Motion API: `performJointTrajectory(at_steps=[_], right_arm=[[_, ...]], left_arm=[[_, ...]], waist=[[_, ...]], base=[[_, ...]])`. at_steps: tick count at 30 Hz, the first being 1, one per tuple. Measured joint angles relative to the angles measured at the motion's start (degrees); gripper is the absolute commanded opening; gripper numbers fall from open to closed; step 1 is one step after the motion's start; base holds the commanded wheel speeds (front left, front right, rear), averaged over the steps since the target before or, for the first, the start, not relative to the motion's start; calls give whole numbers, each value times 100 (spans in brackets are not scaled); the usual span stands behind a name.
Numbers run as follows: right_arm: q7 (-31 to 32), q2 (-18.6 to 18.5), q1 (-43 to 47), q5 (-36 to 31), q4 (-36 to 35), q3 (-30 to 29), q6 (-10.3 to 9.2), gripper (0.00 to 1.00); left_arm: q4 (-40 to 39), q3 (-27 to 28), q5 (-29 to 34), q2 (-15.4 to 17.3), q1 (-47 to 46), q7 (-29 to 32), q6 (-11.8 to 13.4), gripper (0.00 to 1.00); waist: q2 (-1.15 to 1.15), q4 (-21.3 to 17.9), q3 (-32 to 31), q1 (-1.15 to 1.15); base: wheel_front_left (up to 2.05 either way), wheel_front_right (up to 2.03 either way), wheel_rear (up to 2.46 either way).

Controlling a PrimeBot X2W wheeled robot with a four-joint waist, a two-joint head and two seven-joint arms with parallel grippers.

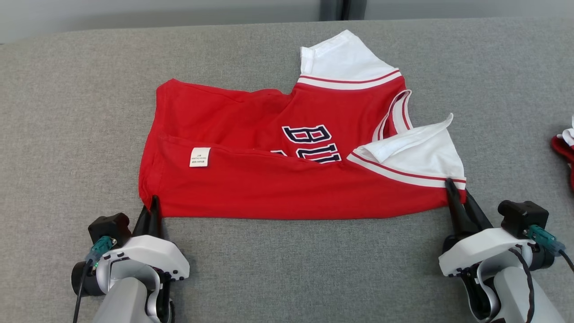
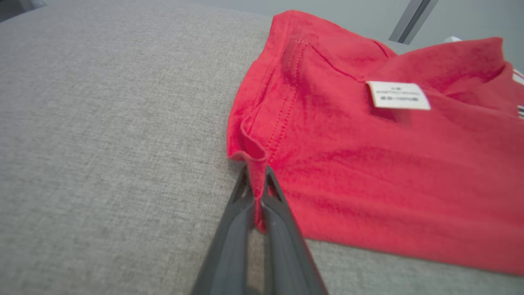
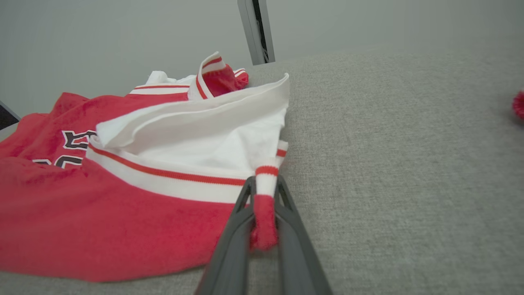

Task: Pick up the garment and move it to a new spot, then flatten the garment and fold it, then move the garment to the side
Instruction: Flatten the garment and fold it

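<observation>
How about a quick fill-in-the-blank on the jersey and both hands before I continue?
The left hand is shut on a corner of the mostly ____ garment.
The right hand pinches the corner beside a ____ sleeve.
The small label lies nearer the ____ hand.
The garment lies on a ____ fabric surface.
Missing words: red; white; left; grey.

Grey fabric surface, pale wall behind
</observation>
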Motion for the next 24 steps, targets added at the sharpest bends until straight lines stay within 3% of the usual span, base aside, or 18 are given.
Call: performJointTrajectory(at_steps=[9, 24], right_arm=[[1, -8, 63, 118, 124, -229, 2, 0], [1, -90, 1488, 398, 261, -196, 18, 0]], left_arm=[[-972, 334, 130, -33, 715, 52, 15, 0], [-948, 53, -37, -51, 2499, 52, 71, 0]], waist=[[0, 67, -532, 0], [0, 49, -1749, 0]], base=[[0, 0, 0], [0, 0, 0]])
